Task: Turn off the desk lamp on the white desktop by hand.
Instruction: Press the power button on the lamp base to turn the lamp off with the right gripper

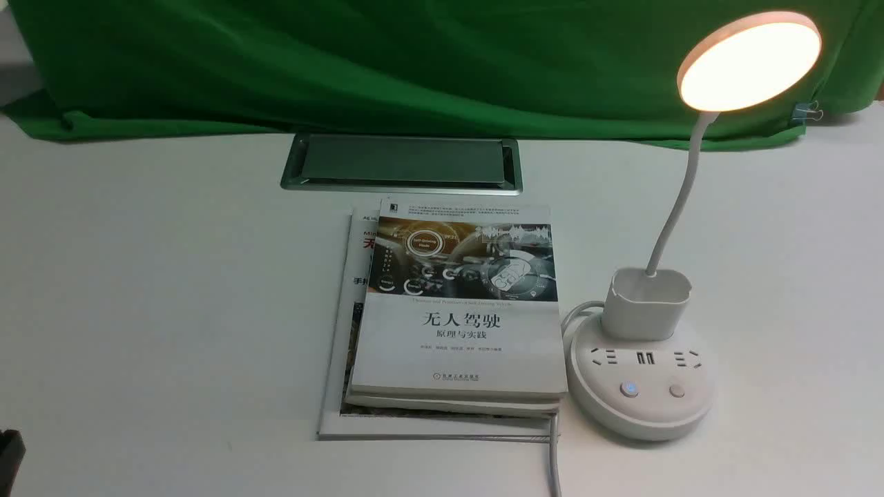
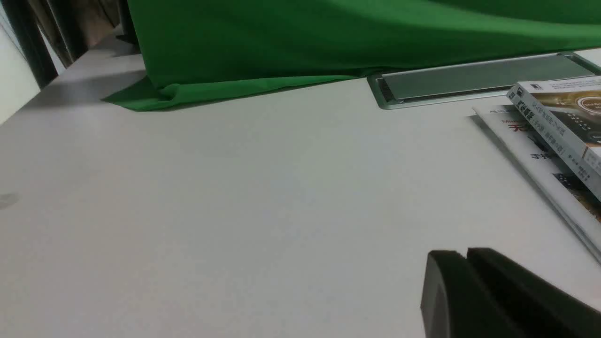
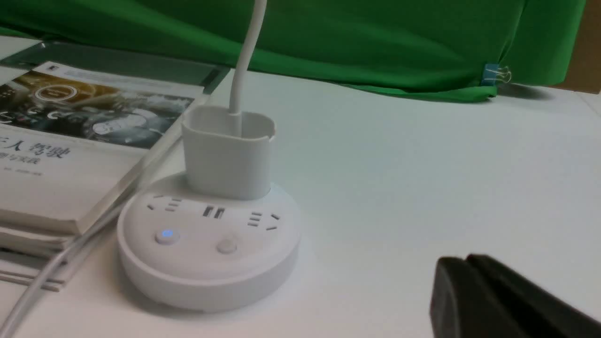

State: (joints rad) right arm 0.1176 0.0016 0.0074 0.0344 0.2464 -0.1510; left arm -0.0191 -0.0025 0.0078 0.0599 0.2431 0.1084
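Note:
The desk lamp (image 1: 642, 373) stands at the right on the white desktop (image 1: 152, 297). Its round head (image 1: 749, 61) glows warm white, high on a bent thin neck. The round base (image 3: 209, 244) carries sockets and two buttons; the button (image 3: 166, 235) nearer the books shows a small blue light, the other button (image 3: 227, 245) is dark. My right gripper (image 3: 465, 263) is shut, low over the desktop, apart from the base. My left gripper (image 2: 465, 256) is shut with nothing in it, over bare desktop near the books; only a dark corner of that arm (image 1: 10, 452) shows in the front view.
A stack of books (image 1: 456, 317) lies just left of the lamp base. The lamp's white cable (image 1: 554, 455) runs toward the front edge. A grey metal cable hatch (image 1: 402, 162) sits behind the books, and green cloth (image 1: 414, 62) covers the back.

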